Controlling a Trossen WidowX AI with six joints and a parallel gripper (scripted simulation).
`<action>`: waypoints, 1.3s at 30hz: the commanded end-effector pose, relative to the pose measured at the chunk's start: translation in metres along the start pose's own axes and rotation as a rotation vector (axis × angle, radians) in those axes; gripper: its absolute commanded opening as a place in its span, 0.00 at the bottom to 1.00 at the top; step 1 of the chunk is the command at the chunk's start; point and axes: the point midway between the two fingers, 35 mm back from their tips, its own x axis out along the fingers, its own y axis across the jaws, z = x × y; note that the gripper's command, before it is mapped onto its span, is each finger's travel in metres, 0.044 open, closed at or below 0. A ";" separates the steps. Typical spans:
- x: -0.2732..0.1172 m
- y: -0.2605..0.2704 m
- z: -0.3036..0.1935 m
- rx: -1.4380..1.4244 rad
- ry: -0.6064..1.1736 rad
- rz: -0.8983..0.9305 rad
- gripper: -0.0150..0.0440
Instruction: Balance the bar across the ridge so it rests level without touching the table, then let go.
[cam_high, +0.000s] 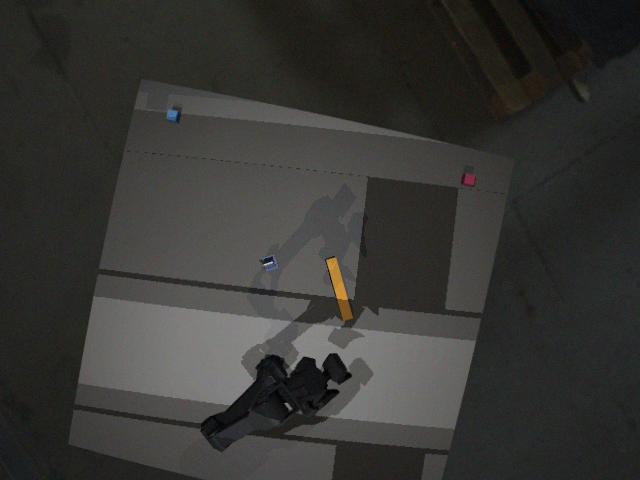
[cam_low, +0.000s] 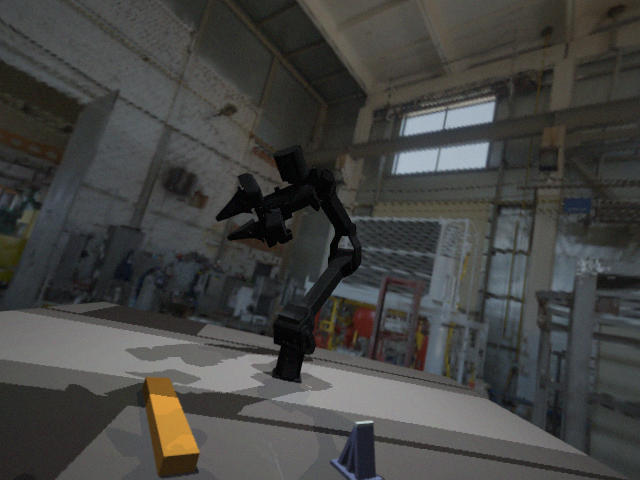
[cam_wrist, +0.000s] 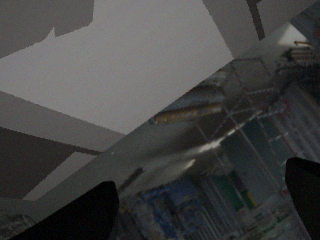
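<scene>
The orange bar (cam_high: 339, 288) (cam_low: 169, 423) lies flat on the table (cam_high: 196, 211) (cam_low: 439, 418) (cam_wrist: 145, 65), apart from the ridge. The ridge (cam_high: 269, 262) (cam_low: 365, 449) is a small blue-violet upright stand with a pale narrow top and a flared foot. It stands left of the bar in the top view and right of it in the exterior view, with nothing on it. My gripper (cam_high: 344, 384) (cam_low: 222, 229) (cam_wrist: 203, 183) is open and empty, raised high above the table and away from the bar and ridge. Neither shows in the wrist view.
A small blue cube (cam_high: 173, 116) lies near the table's upper left corner in the top view. A small red cube (cam_high: 468, 179) lies near its right edge. Shadows of the arm fall across the table around the bar and ridge.
</scene>
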 end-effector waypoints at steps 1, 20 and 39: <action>0.008 -0.016 0.010 0.035 -0.056 0.003 0.79; 0.041 -0.071 0.068 0.194 -0.291 0.090 0.79; 0.069 -0.110 0.143 0.355 -0.481 0.271 0.79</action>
